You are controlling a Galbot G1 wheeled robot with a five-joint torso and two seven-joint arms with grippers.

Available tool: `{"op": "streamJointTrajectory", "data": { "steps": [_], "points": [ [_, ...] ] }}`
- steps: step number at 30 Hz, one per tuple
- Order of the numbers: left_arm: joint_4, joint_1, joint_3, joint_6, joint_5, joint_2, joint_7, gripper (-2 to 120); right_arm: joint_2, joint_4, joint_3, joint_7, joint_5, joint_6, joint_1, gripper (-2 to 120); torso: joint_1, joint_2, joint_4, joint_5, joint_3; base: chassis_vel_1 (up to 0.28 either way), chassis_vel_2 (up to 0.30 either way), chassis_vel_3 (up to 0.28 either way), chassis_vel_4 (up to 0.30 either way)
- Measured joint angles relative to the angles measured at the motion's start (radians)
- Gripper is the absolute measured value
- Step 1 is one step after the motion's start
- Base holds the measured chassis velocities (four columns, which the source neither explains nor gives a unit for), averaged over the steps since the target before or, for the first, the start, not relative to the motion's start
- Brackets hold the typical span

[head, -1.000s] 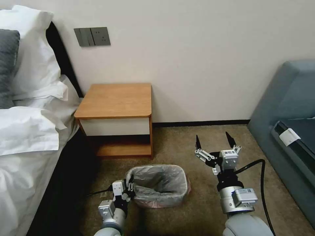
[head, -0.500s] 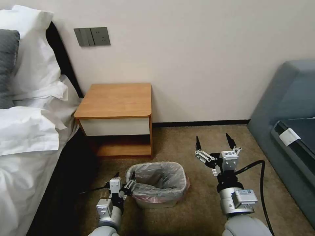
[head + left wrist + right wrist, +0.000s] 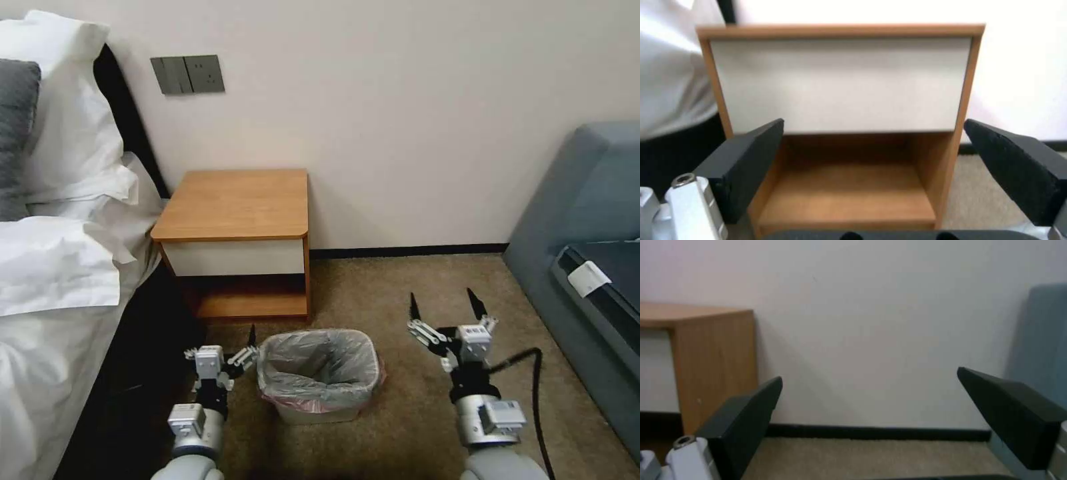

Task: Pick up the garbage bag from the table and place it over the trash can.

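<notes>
The garbage bag (image 3: 320,363), crinkled grey with a pinkish edge, lines the trash can (image 3: 313,415) and is folded over its rim. The can stands on the carpet in front of the table (image 3: 233,203), whose wooden top is bare. My left gripper (image 3: 223,343) is open just left of the can, apart from the bag. In the left wrist view it (image 3: 873,123) faces the table's white drawer front (image 3: 840,83) and lower shelf. To the can's right, my right gripper (image 3: 443,303) hovers open and holds nothing; the right wrist view has it (image 3: 870,375) pointed at the wall.
A bed with white linen (image 3: 60,267) runs along the left, close to my left arm. A grey-blue sofa (image 3: 587,233) fills the right side. The wall and a dark baseboard (image 3: 407,252) lie behind. Open carpet (image 3: 400,400) lies between the can and the sofa.
My left gripper has opened, come off the bag's rim and moved left, away from the can. My right gripper has drawn back a little toward me, still open.
</notes>
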Motion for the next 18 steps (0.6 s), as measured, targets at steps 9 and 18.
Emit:
{"op": "streamJointTrajectory", "data": {
  "steps": [9, 18],
  "points": [
    [-0.064, 0.076, -0.025, -0.066, -0.023, 0.013, 0.035, 100, 0.065, -0.066, 0.194, -0.152, 0.105, 0.134, -0.105, 100, 0.0, 0.0, 0.0, 0.0002, 0.0, 0.0, 0.0, 0.0, 0.0],
    [-0.098, 0.188, -0.031, -0.128, 0.003, -0.041, 0.031, 100, 0.067, -0.077, 0.247, -0.232, 0.242, 0.191, -0.156, 100, 0.0, 0.0, 0.0001, 0.0001, 0.0, 0.0, 0.0, 0.0, 0.0]
  ]
}}
